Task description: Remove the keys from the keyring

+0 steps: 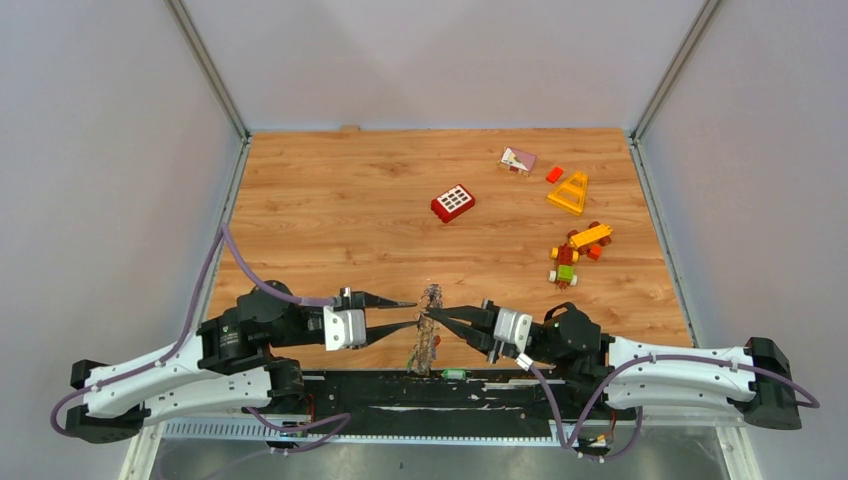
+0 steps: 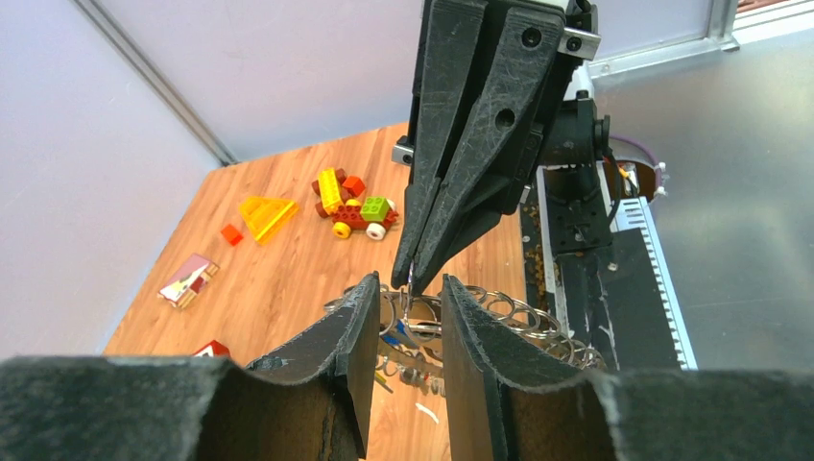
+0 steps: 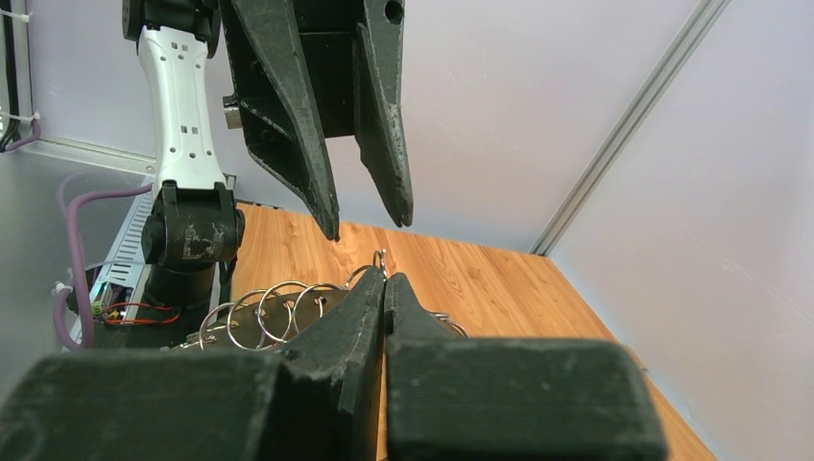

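Right hand (image 1: pixel 435 318) pinches the keyring (image 1: pixel 427 346) — left hand (image 1: pixel 412 312) spread, straddling it.

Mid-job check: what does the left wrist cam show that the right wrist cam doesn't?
Only the left wrist view: the toy car, yellow wedge and red brick on the table, well clear of the grippers.

Only the right wrist view: the left arm's white link, and a small ring standing as a loop above the tips of the shut right gripper.

Both: the open left gripper facing the right one tip to tip, with the key bunch of wire rings just below them.
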`<state>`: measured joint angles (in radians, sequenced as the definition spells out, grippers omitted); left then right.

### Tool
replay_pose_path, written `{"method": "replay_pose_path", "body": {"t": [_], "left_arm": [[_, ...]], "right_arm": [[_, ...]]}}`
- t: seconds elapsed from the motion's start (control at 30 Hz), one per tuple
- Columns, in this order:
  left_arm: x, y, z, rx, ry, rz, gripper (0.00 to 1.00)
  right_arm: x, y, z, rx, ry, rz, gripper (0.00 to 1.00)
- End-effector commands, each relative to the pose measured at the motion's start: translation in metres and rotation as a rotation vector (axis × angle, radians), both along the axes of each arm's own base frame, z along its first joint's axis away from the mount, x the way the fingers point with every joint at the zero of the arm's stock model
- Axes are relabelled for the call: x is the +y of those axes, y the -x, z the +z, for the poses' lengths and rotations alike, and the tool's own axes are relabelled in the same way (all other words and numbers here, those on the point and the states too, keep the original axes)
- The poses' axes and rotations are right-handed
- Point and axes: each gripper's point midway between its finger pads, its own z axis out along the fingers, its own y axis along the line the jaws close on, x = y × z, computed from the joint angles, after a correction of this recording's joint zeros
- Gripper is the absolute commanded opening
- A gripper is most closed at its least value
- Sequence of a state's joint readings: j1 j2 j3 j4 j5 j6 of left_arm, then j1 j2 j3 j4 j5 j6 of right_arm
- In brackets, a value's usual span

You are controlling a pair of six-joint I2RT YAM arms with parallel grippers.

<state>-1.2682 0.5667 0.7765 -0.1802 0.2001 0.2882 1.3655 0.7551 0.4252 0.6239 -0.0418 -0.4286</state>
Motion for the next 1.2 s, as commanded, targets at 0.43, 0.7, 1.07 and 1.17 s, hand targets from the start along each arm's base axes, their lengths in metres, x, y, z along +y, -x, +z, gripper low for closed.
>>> {"method": "replay_pose_path", "body": {"t": [0.43,0.7,1.07,1.17], "left_arm": [[-0.009,-0.005,-0.007,0.044,-0.001,0.023,0.34],[-0.01,-0.004,-0.011,0.054,-0.016,0.018,0.33],[-0.011,-0.004,-0.013,0.054,-0.026,0.013,0.23],[-0.012,-0.003,-0.015,0.056,-0.034,0.008,0.22]], "right_arm": [[-0.01,0.012,0.044,-0.045,-0.123,0.05,0.0],[-0.013,0.014,0.046,-0.046,-0.138,0.055,0.0],[-0.014,0.015,0.048,-0.048,-0.145,0.059,0.0],[-0.014,0.015,0.048,-0.048,-0.147,0.06,0.0]]}}
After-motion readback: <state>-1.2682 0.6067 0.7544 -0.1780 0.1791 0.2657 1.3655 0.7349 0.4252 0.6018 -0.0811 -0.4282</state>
